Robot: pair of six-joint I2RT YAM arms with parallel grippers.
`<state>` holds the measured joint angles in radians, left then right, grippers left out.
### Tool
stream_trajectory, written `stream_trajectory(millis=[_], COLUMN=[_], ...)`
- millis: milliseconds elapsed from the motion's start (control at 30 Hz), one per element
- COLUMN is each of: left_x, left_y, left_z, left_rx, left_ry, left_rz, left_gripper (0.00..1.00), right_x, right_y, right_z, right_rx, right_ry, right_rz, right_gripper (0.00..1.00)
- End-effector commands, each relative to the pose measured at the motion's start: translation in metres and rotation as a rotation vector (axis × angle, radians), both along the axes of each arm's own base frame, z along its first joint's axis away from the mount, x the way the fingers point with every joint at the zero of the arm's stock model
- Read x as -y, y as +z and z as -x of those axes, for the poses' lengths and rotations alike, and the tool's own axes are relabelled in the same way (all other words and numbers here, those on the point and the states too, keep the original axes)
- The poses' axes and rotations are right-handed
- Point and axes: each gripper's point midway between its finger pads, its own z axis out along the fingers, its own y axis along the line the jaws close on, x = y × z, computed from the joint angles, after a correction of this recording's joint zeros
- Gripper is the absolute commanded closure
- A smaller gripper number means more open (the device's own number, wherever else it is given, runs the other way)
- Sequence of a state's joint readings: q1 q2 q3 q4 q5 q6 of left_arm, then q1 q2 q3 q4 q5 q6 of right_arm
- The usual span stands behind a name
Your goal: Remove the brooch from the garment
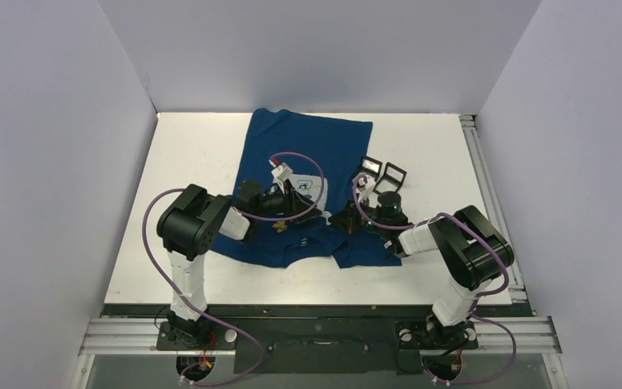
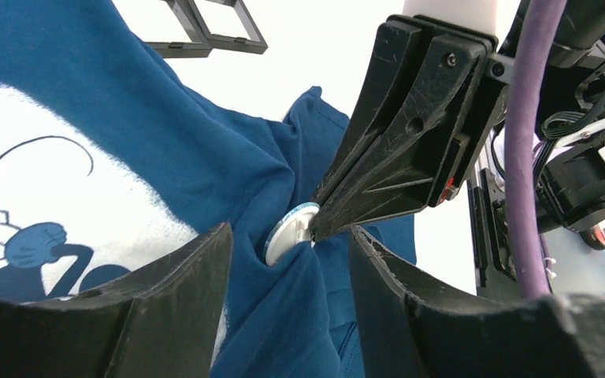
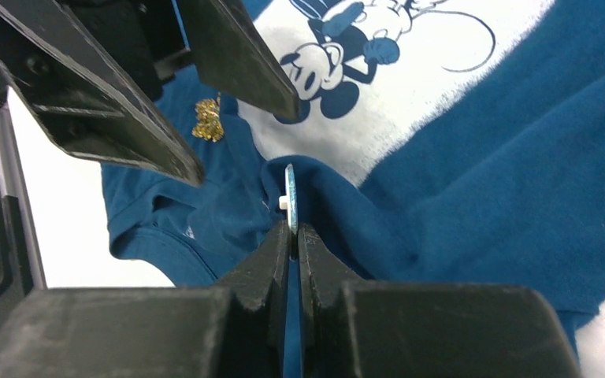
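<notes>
Pinching the round white brooch [image 3: 291, 193] edge-on, the right end effector [image 3: 293, 230] has its fingers pressed together on the disc's rim. That grip probably gives it a firm hold for pulling straight away from the cloth. The brooch stands upright in a pucker of the dark blue garment [image 1: 308, 146], just beside the pale mouse print, and the gathered fabric suggests it is not yet free. The left end effector [image 2: 288, 236] is spread, one finger on each side of that pucker, seemingly placed to pin the shirt to the table [image 1: 186, 162] during the pull. A small gold ornament [image 3: 207, 120] lies near the collar, apart from both.
</notes>
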<state>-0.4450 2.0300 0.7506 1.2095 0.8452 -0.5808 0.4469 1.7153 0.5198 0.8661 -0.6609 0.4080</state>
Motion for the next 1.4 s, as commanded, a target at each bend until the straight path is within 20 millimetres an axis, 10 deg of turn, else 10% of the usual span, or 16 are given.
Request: stream_trajectory(millis=[0,767,1067,1367], left_x=[-0.011,-0.056,-0.073,-0.074], left_y=[0.024,0.053,0.079,0.113], left_z=[-0.004,-0.012,-0.015,0.026], left_rx=[0.089,0.185,0.278,0.245], left_ry=[0.013,0.109,0.105,-0.06], left_rz=[0.057,0.029,-0.07,-0.137], left_gripper=[0.44,0.35,0.3,0.25], right_x=[-0.001,0.009,0.018,-0.008], right_y=[0.015,0.012,0.06,0.137], right_z=[-0.01,-0.004,0.006,0.044], right_rx=[0.097,0.18,0.203,0.134], right_ry=[0.004,0.02,0.072,0.258], right_rz=[0.043,0.359,0.256,-0.053], right_gripper=[1.0,1.0,1.0,1.0])
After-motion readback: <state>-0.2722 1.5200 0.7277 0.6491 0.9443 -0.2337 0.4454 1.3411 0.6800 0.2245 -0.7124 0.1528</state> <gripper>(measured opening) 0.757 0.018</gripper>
